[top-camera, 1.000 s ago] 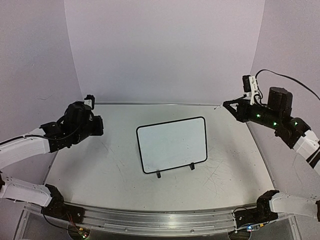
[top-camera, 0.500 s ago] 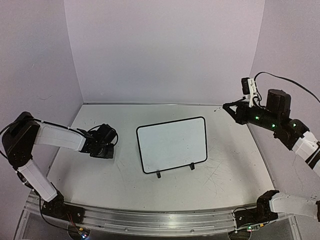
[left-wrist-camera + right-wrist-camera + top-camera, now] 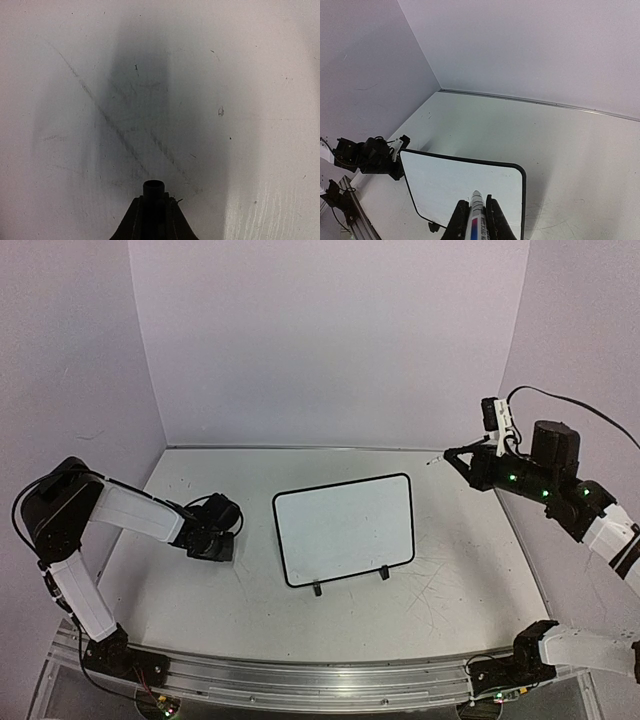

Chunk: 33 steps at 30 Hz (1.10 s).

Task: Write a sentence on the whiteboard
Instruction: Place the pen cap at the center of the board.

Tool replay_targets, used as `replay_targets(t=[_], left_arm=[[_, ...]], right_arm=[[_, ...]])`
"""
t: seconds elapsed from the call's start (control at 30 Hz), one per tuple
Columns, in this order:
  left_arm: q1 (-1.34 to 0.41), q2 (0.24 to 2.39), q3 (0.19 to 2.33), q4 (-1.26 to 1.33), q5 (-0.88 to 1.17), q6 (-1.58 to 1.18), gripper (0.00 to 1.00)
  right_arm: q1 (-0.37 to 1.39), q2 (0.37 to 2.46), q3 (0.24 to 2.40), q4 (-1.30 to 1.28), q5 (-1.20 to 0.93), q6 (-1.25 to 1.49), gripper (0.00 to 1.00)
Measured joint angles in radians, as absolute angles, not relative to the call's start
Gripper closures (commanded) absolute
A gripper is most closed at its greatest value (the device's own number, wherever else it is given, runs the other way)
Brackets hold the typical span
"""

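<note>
Top external view: a whiteboard (image 3: 345,530) stands propped at the middle of the worktop (image 3: 450,585). The left hand (image 3: 216,546), low near the board's left edge, is pinched narrow around a short black tube (image 3: 153,189). The right hand (image 3: 449,453), raised at far right, grips a marker (image 3: 475,215).

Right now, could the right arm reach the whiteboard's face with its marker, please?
Probably yes: the right arm, marker in its jaws, hangs up right of the blank whiteboard with nothing between; the left arm is down beyond the opposite edge.
</note>
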State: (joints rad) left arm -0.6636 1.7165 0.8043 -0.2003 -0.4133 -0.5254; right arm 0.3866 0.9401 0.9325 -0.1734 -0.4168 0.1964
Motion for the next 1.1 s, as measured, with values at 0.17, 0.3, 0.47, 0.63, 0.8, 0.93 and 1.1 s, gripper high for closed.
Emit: replay_targets(t=[0.17,0.3,0.47,0.63,0.8,0.93,1.1], left_arm=[[-0.664,1.718,0.804,-0.198,-0.413,-0.525,0.75],[-0.664,1.718,0.804,-0.195,-0.414,-0.523,0.73],[-0.664,1.709,0.804,-0.192,-0.414,-0.521,0.7],[-0.664,1.647,0.804,-0.196,-0.416,-0.513,0.56],[-0.664,1.551,0.807,-0.22,-0.436,-0.502,0.39],[-0.664,1.46,0.819,-0.246,-0.453,-0.499,0.26],[-0.664,1.318,0.831,-0.254,-0.432,-0.502,0.13]], right_arm=[[0.387,0.94,0.931,-0.173,-0.417,0.204,1.0],[0.387,0.941,0.929,-0.173,-0.417,0.207,1.0],[0.387,0.941,0.929,-0.173,-0.417,0.207,1.0],[0.387,0.941,0.929,-0.173,-0.416,0.207,1.0],[0.387,0.944,0.929,-0.173,-0.412,0.207,1.0],[0.387,0.946,0.929,-0.173,-0.404,0.207,1.0],[0.387,0.948,0.921,-0.174,-0.376,0.206,1.0]])
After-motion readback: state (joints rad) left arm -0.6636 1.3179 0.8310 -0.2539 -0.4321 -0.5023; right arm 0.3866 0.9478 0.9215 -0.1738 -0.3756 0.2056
